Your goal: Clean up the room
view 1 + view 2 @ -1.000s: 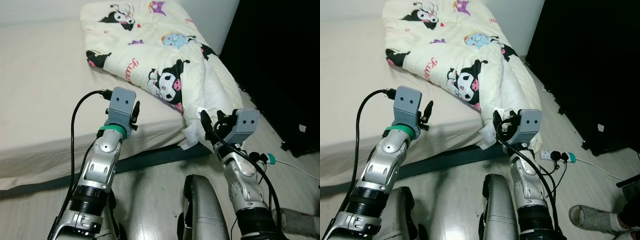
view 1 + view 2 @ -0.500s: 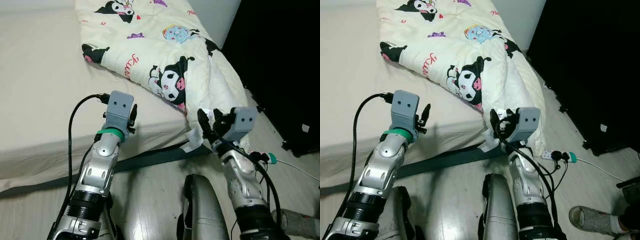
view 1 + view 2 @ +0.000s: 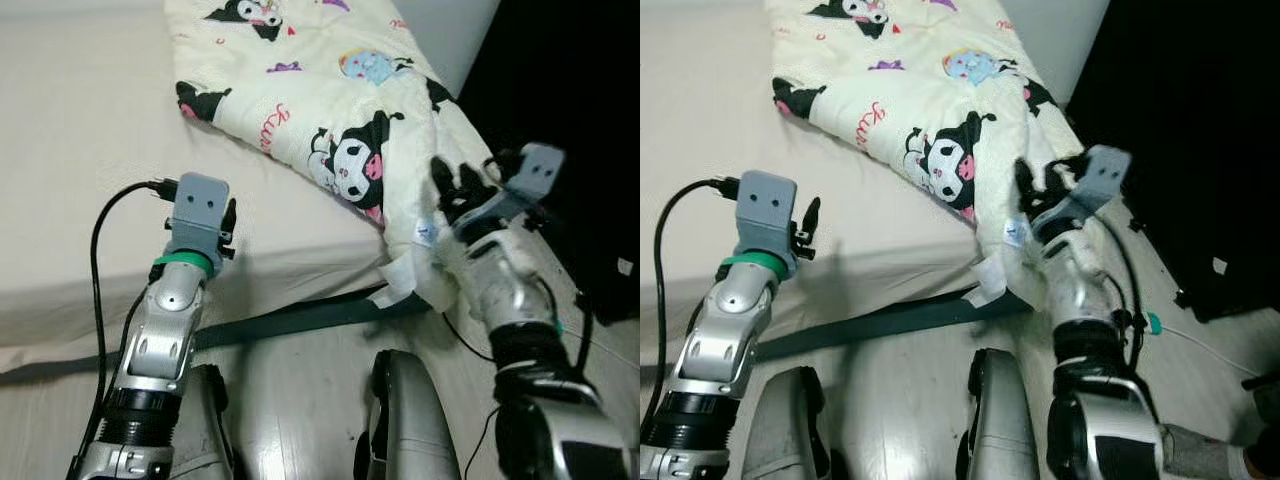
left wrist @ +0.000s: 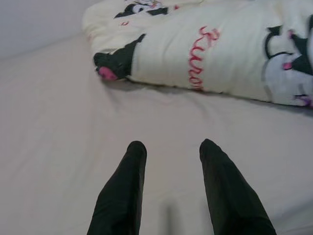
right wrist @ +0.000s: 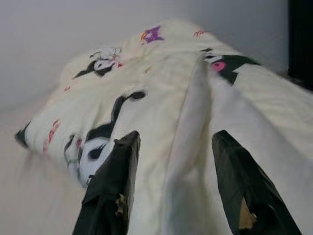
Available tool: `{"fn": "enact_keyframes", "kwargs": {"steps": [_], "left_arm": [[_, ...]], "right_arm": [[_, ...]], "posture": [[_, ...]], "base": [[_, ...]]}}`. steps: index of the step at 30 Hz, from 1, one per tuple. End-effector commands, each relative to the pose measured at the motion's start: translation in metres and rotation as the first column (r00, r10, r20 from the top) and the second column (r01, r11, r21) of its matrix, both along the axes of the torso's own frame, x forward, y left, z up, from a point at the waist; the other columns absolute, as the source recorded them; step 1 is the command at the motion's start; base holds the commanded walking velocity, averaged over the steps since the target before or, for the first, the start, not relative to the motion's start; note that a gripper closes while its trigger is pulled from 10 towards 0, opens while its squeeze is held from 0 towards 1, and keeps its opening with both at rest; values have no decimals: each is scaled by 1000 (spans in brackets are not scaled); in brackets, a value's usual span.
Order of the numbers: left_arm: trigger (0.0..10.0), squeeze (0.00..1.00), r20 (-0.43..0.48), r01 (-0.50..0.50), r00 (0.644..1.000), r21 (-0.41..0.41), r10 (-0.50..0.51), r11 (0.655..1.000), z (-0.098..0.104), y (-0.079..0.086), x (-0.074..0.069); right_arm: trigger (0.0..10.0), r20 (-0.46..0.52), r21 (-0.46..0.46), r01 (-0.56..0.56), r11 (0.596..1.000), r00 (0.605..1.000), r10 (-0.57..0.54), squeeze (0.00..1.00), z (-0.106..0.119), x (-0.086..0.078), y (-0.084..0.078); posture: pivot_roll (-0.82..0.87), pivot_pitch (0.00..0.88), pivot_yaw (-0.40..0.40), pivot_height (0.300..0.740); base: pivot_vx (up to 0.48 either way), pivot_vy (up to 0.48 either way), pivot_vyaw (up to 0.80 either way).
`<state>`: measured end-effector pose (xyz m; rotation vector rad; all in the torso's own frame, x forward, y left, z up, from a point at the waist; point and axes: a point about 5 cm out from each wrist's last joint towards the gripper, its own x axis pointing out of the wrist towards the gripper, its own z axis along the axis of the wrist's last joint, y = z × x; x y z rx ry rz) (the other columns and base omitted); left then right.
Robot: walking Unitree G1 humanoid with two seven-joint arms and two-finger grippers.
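A cream blanket (image 3: 340,110) printed with black-and-white cartoon figures lies crumpled on the right part of the beige bed (image 3: 80,150), and its edge hangs over the bed's corner toward the floor. My right gripper (image 3: 455,188) is open at that hanging edge. In the right wrist view, a raised fold of the blanket (image 5: 188,147) runs between the spread fingers of the right gripper (image 5: 173,142). My left gripper (image 4: 171,147) is open too and hovers over bare sheet, short of the blanket's near edge (image 4: 195,63). The left gripper (image 3: 228,222) has nothing between its fingers.
A dark bed rail (image 3: 290,318) runs along the bed's near side above the pale wooden floor. A tall black surface (image 3: 570,100) stands close on the right. A power strip with a white cable (image 3: 1150,322) lies on the floor by it, and a grey slipper (image 3: 1200,450) sits at the lower right.
My right arm has risen and reached forward, so its open fingers now straddle the blanket's hanging fold. The left arm has drifted a little to the left, still open. The camera has shifted slightly.
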<state>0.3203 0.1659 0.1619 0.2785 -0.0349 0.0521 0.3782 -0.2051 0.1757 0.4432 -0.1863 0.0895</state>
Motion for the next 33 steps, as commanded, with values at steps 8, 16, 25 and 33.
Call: {"fn": "enact_keyframes", "kwargs": {"steps": [8, 16, 25, 33], "left_arm": [[10000, 0, -6, -13, 1000, -2, 13, 1000, 1, -1, -1], [10000, 0, -11, -17, 1000, -2, 17, 1000, 1, 1, -3], [10000, 0, -17, -7, 1000, 5, 7, 1000, 3, 0, -4], [10000, 0, -40, -14, 999, 6, 14, 1000, -2, 1, -13]], "right_arm": [[10000, -5, 188, -85, 979, 996, 87, 0, 13, 12, -10], [10000, -17, 219, -103, 970, 994, 110, 0, 11, 14, -12], [10000, -179, 269, -30, 963, 981, 80, 0, -11, 13, -20], [10000, -241, 277, -82, 957, 959, 152, 1000, -22, 11, -17]], "posture": [[56, 77, -24, 490], [61, 80, -17, 490], [89, 96, -13, 490], [101, 124, -22, 490]], "base": [[0, 0, 0], [0, 0, 0], [0, 0, 0], [0, 0, 0]]}}
